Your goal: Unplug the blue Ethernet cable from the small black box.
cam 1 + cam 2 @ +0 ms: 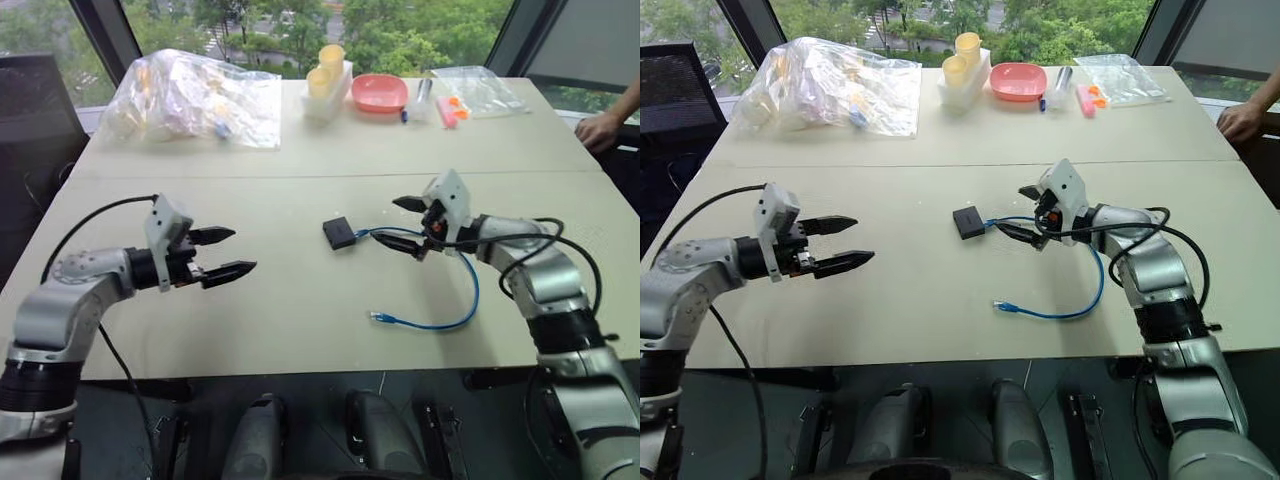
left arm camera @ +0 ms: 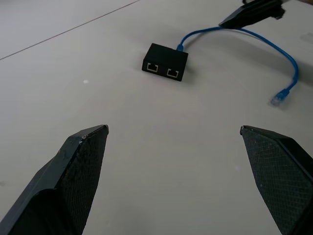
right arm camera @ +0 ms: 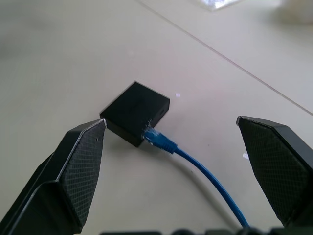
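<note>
The small black box (image 1: pixel 338 233) lies flat mid-table, two empty ports (image 2: pixel 161 70) facing my left side. The blue Ethernet cable (image 1: pixel 468 290) is plugged into its opposite side by a plug (image 3: pixel 156 138). From there it loops right and back toward me, ending in a free plug (image 1: pixel 380 318). My right gripper (image 1: pixel 392 222) is open just right of the box, and the cable (image 3: pixel 205 171) runs between its spread fingers (image 3: pixel 78 166). My left gripper (image 1: pixel 243 250) is open above bare table, well left of the box, and holds nothing.
At the table's far side are a clear plastic bag (image 1: pixel 195 95), yellow cups in a white holder (image 1: pixel 325 75), a pink bowl (image 1: pixel 380 92) and a small clear bag (image 1: pixel 480 90). A person's hand (image 1: pixel 600 128) rests at the far right edge. A dark chair (image 1: pixel 30 110) stands left.
</note>
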Motion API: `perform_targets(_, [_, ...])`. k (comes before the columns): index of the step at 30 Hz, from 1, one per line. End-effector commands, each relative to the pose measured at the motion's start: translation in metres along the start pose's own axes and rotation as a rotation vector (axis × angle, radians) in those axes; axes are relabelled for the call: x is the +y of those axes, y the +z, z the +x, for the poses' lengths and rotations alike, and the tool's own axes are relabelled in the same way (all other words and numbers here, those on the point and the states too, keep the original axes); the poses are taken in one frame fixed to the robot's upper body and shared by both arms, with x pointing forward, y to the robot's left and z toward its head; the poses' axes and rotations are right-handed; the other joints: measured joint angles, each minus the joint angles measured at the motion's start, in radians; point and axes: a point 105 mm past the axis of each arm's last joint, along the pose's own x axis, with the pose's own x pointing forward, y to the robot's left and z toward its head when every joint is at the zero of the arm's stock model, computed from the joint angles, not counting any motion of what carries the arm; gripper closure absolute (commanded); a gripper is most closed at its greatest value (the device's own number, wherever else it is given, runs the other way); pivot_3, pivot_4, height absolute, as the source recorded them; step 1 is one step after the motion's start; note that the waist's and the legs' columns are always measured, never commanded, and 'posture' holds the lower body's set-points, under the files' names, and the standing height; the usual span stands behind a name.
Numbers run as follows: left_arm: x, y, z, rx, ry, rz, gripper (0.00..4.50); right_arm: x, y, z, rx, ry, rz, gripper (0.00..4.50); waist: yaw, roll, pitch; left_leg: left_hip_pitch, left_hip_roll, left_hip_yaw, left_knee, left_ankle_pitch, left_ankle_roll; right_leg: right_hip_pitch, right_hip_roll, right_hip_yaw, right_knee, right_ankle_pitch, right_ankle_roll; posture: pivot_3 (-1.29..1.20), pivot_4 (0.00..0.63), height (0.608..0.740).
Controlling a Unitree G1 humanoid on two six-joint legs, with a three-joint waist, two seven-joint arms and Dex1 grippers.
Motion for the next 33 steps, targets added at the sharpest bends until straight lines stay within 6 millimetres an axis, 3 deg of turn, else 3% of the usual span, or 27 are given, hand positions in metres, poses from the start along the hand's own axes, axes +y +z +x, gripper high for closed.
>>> perform_targets(1, [0.001, 0.016, -0.002, -0.022, -0.03, 0.041, 0.04, -0.007, 0.0, 0.025, 0.047, 0.065, -0.078, 0.0, -0.005, 0.0, 0.0, 0.0, 0.0, 0.0, 0.001, 0.0, 0.0, 0.0, 0.0, 0.0, 0.0, 0.0, 0.0, 0.0, 0.15, 0.74])
perform_targets(5, [0.0, 0.018, 0.002, -0.052, 0.001, 0.044, 0.04, -0.009, -0.014, 0.045, 0.144, 0.149, -0.105, 0.0, -0.01, 0.0, 0.0, 0.001, 0.0, 0.001, 0.0, 0.0, 0.0, 0.0, 0.0, 0.001, 0.001, 0.0, 0.0, 0.0, 0.15, 0.74])
perform_targets(10, [-0.008, 0.011, 0.003, -0.07, 0.04, 0.023, 0.04, -0.012, -0.012, 0.058, 0.152, 0.166, -0.03, 0.0, -0.009, 0.0, 0.0, 0.001, 0.001, 0.001, -0.001, 0.0, 0.0, 0.0, 0.0, 0.001, 0.001, 0.001, 0.001, 0.0, 0.15, 0.74])
perform_targets(12, [-0.01, 0.01, 0.002, -0.073, 0.058, 0.018, 0.04, -0.007, -0.024, 0.059, 0.218, 0.199, -0.027, 0.0, -0.009, 0.0, 0.0, 0.001, 0.001, 0.001, 0.0, 0.0, 0.0, 0.0, 0.0, 0.001, 0.002, 0.001, 0.001, 0.0, 0.15, 0.74])
perform_targets(15, [-0.012, 0.01, -0.002, -0.074, 0.085, 0.02, 0.0, 0.002, -0.041, 0.055, 0.32, 0.275, -0.095, 0.85, -0.009, 0.0, 0.0, 0.002, 0.001, 0.0, 0.0, 0.0, 0.0, 0.001, 0.0, 0.001, 0.002, 0.001, 0.0, 0.0, 0.15, 0.74])
perform_targets(22, [-0.012, 0.009, -0.009, -0.059, 0.126, 0.024, 0.0, 0.014, -0.043, 0.054, 0.325, 0.378, -0.186, 4.46, -0.007, 0.0, 0.0, 0.007, 0.001, 0.0, 0.0, 0.0, -0.001, 0.006, -0.001, 0.0, 0.002, 0.0, 0.0, 0.0, 0.15, 0.74])
perform_targets(25, [-0.007, 0.015, -0.004, -0.066, 0.122, 0.041, 0.0, 0.021, -0.031, 0.063, 0.234, 0.385, -0.244, 4.46, -0.006, -0.001, -0.001, 0.007, 0.001, 0.0, 0.001, 0.001, -0.001, 0.006, -0.001, 0.0, 0.003, 0.001, 0.0, 0.0, 0.15, 0.74])
perform_targets(29, [0.011, 0.038, 0.003, -0.184, 0.09, -0.03, 0.0, 0.004, 0.031, 0.074, -0.057, 0.098, -0.475, 4.46, -0.008, 0.0, -0.001, 0.007, 0.001, 0.0, 0.001, 0.001, -0.002, 0.006, 0.0, 0.0, 0.003, 0.001, 0.0, 0.0, 0.15, 0.74])
perform_targets(33, [0.024, 0.052, 0.018, -0.262, -0.092, -0.163, 0.0, 0.009, 0.064, 0.066, -0.242, -0.032, -0.532, 4.46, -0.009, 0.0, 0.0, 0.003, 0.0, 0.0, 0.001, 0.003, -0.004, 0.001, 0.001, 0.001, 0.007, 0.002, 0.002, 0.0, 0.15, 0.74])
